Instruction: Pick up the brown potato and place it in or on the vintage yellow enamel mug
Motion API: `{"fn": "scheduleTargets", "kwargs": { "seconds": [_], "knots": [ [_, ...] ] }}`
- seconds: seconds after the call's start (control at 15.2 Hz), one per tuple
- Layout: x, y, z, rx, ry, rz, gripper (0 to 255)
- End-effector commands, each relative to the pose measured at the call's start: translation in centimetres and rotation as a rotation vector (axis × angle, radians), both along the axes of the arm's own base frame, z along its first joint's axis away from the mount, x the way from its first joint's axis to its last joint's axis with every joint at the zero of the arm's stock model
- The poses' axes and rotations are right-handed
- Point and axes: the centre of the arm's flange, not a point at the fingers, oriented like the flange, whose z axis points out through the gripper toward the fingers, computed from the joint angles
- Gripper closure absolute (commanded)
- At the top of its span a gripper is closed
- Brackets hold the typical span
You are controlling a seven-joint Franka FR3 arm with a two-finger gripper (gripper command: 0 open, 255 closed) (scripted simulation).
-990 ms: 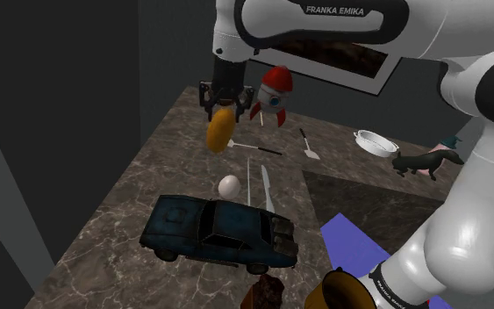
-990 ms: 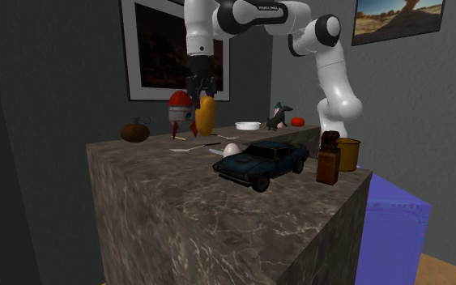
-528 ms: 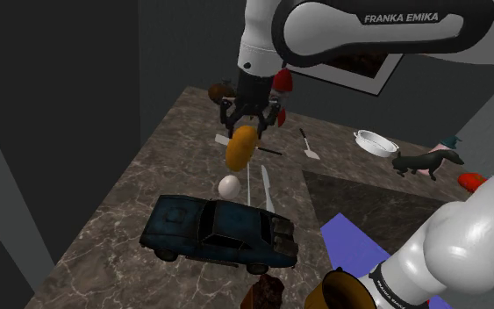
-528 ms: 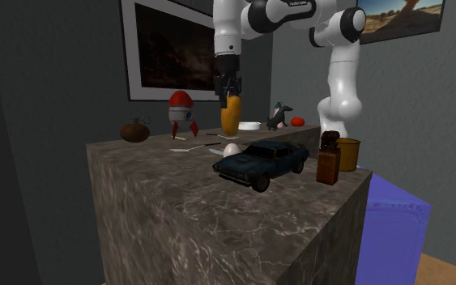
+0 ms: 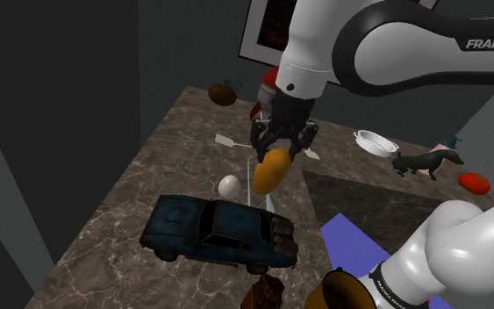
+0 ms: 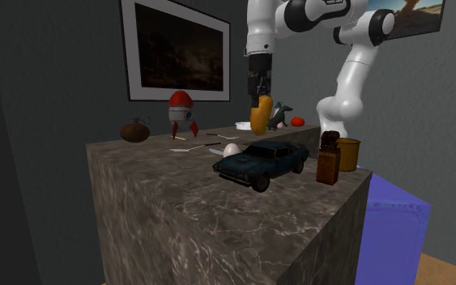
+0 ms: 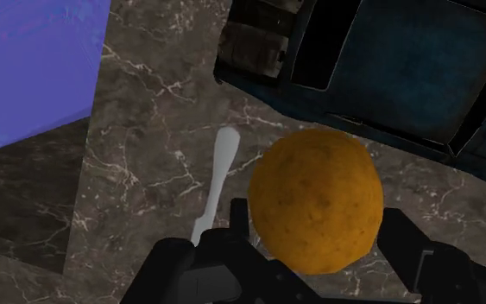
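Note:
An orange-brown potato (image 5: pixel 270 169) hangs in the air above the marble counter (image 5: pixel 148 184), clasped by my black gripper (image 5: pixel 277 154), which is shut on it. In the second exterior view the potato (image 6: pixel 259 115) hangs under the gripper (image 6: pixel 258 102), behind the toy car. Seen from the wrist, the potato (image 7: pixel 316 200) sits between the fingers (image 7: pixel 240 221), over the counter beside the car's end. The yellow mug (image 5: pixel 338 295) stands at the counter's near corner by the stand; in the second exterior view the mug (image 6: pixel 347 153) is at the right end.
A dark blue toy car (image 5: pixel 221 230) lies below the potato, with a white egg (image 5: pixel 229 185) and a knife (image 5: pixel 267 189) beside it. A brown figure (image 6: pixel 328 162) stands next to the mug. Farther back are a rocket (image 6: pixel 181 113) and a white bowl (image 5: pixel 375 141); a blue block (image 5: pixel 352 246) is beside the counter.
The arm has carried the potato from beside the rocket toward the shoulder view's right and nearer the car. The grip on it has not changed.

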Motion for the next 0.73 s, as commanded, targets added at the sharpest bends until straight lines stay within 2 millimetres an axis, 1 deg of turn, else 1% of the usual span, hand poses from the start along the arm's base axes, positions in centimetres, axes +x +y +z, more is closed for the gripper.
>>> {"fn": "scheduleTargets", "kwargs": {
  "seconds": [0.0,0.66],
  "knots": [
    [-2.6,0.0,0.0,0.0,0.0,-0.001,255],
    [-15.8,-0.5,0.3,0.0,0.0,-0.001,255]
  ]
}}
